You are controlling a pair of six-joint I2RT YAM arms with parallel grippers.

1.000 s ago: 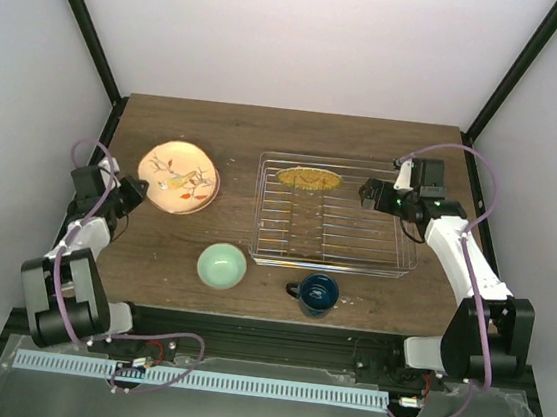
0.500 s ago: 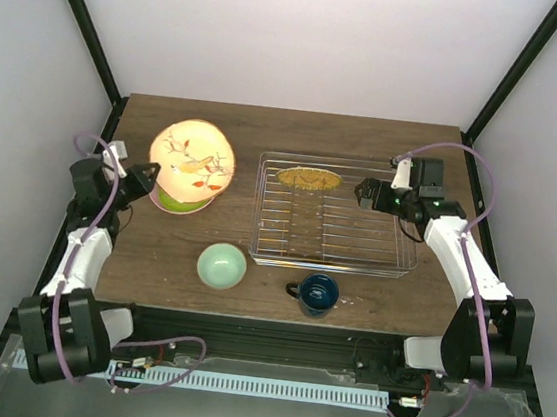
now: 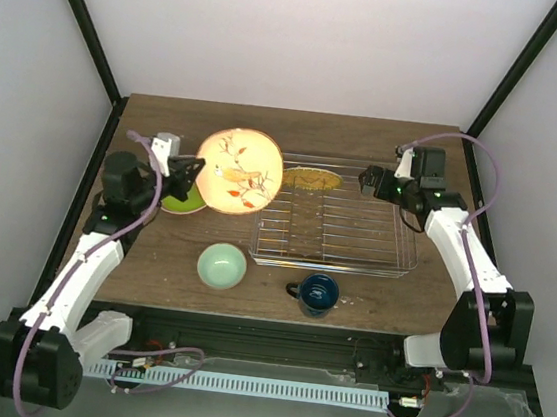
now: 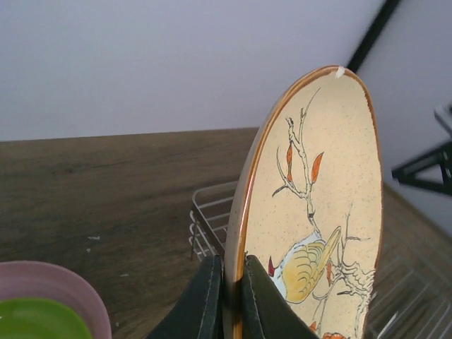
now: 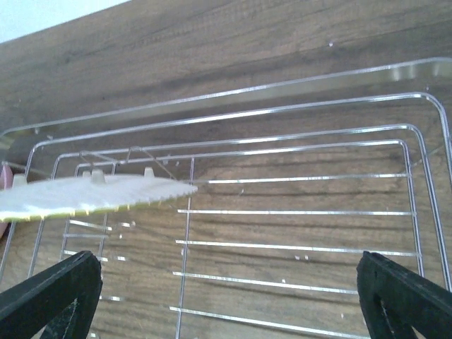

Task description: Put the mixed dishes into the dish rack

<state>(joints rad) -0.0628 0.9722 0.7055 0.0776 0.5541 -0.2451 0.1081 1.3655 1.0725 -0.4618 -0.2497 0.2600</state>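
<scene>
My left gripper (image 3: pixel 192 173) is shut on the rim of the cream floral plate (image 3: pixel 241 170) and holds it upright in the air at the left end of the dish rack (image 3: pixel 393 263). In the left wrist view both fingers (image 4: pixel 205 300) pinch the plate's (image 4: pixel 318 212) lower edge. The lime-green plate (image 3: pixel 187 201) lies on the pink plate (image 4: pixel 49 279) on the table at the left. The mint-green bowl (image 3: pixel 222 265) and dark blue mug (image 3: pixel 317 293) stand at the front. My right gripper (image 3: pixel 372 182) is open and empty over the rack's far right.
A yellow scalloped plate (image 3: pixel 309 178) stands on edge in the rack's far left part; it also shows in the right wrist view (image 5: pixel 92 198). The rack's (image 5: pixel 296 212) other slots hold nothing. Black frame posts stand at the back corners.
My left arm has lifted the cream plate off the lime-green plate, tipped it upright and carried it right to the rack's left end. The right gripper has shifted slightly.
</scene>
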